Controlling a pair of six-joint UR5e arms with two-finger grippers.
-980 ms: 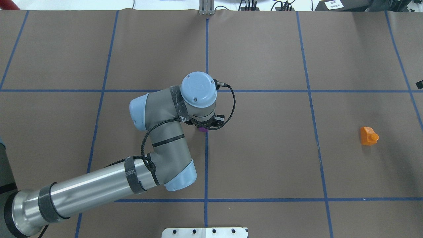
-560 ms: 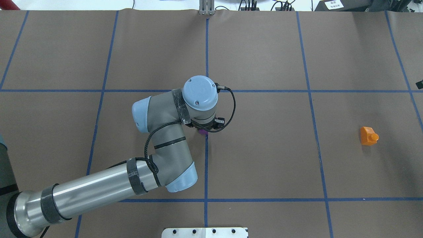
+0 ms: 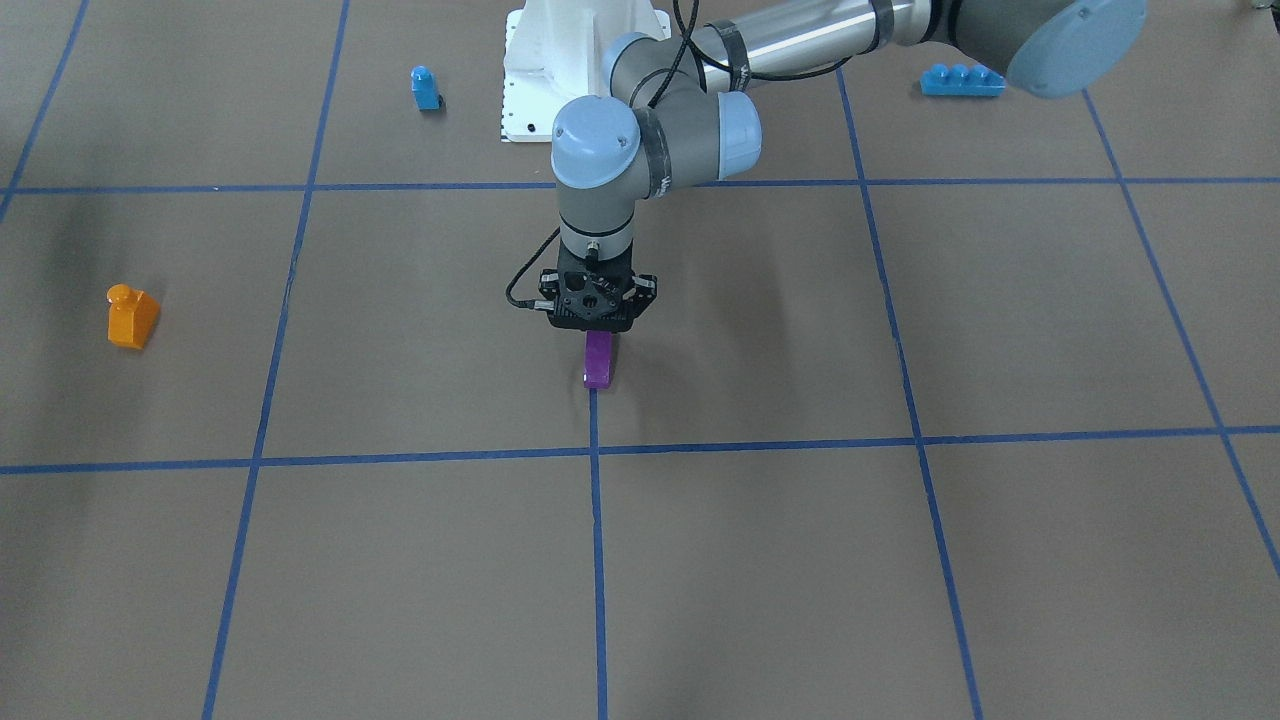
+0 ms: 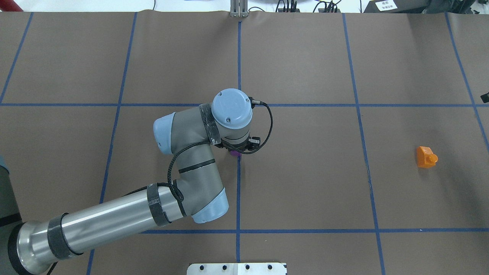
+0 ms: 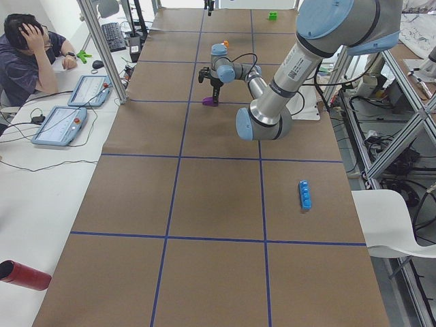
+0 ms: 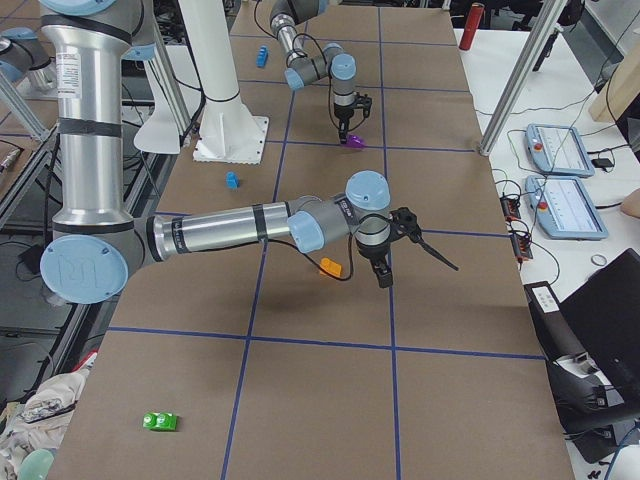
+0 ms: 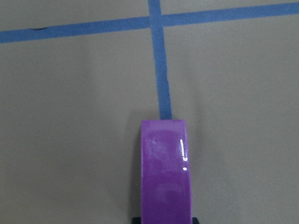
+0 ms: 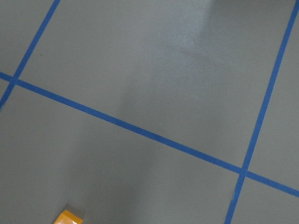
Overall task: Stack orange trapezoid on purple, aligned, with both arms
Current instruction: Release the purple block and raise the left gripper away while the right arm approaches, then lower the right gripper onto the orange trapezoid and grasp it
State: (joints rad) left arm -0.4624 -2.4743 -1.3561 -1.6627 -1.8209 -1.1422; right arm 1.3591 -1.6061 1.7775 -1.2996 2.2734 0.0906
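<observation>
Left gripper clamps the purple brick on a tape line, mid-frame; orange brick lies far left. Right gripper: open and empty. White label, upper right, print unreadable.

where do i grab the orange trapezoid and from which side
Come at the orange trapezoid from straight above and close on the two flat sides that flank its sloped face, low on the body. It appears to stand upright with its stud on top, so pads set on the slope or the round stud would likely slip.
</observation>
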